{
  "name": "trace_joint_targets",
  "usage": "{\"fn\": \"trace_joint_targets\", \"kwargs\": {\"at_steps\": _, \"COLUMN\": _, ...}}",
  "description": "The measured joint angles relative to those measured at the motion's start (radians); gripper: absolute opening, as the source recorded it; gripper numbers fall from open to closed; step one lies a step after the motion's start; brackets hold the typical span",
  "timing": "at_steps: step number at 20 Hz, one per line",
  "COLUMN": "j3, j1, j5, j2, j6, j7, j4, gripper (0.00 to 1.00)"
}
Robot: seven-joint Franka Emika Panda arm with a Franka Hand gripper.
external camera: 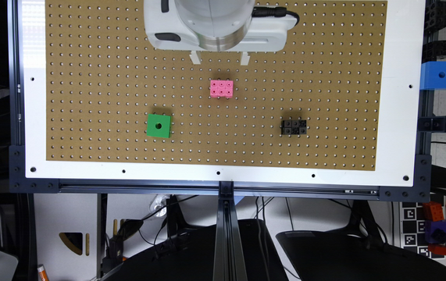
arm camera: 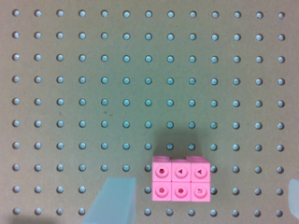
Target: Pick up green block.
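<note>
The green block point(external camera: 158, 125) sits untouched on the pegboard point(external camera: 324, 78), well off to the exterior view's left of the gripper point(external camera: 219, 58), which hangs wide open and empty, nearer the pink block point(external camera: 221, 88).

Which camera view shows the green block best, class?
The exterior view: the green block sits whole on the pegboard, its top hole plain. The wrist view takes in the pink block and pegboard instead.

Green block point(external camera: 158, 125) — smooth plastic (matt) — on brown perforated hardboard pegboard point(external camera: 90, 78).
</note>
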Motion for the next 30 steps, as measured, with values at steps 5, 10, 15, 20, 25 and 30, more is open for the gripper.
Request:
{"fn": "trace_joint_targets", "kwargs": {"at_steps": 5, "j3": 0.0, "j1": -0.004, "j5": 0.0, "j2": 0.0, "j6": 0.0, "j7": 0.0, "j4": -0.002, "gripper": 1.0}}
{"fn": "trace_joint_targets", "kwargs": {"at_steps": 10, "j3": -0.001, "j1": -0.046, "j5": -0.0062, "j2": 0.0, "j6": 0.0, "j7": -0.028, "j4": 0.004, "gripper": 1.0}}
{"fn": "trace_joint_targets", "kwargs": {"at_steps": 15, "j3": -0.001, "j1": -0.101, "j5": -0.0064, "j2": 0.014, "j6": 0.0, "j7": -0.079, "j4": 0.03, "gripper": 1.0}}
{"fn": "trace_joint_targets", "kwargs": {"at_steps": 20, "j3": -0.002, "j1": -0.127, "j5": -0.0073, "j2": 0.079, "j6": 0.0, "j7": -0.1, "j4": 0.103, "gripper": 1.0}}
{"fn": "trace_joint_targets", "kwargs": {"at_steps": 25, "j3": -0.002, "j1": -0.18, "j5": -0.0073, "j2": 0.189, "j6": 0.0, "j7": -0.153, "j4": 0.221, "gripper": 1.0}}
{"fn": "trace_joint_targets", "kwargs": {"at_steps": 30, "j3": -0.002, "j1": -0.228, "j5": -0.0074, "j2": 0.273, "j6": 0.0, "j7": -0.2, "j4": 0.319, "gripper": 1.0}}
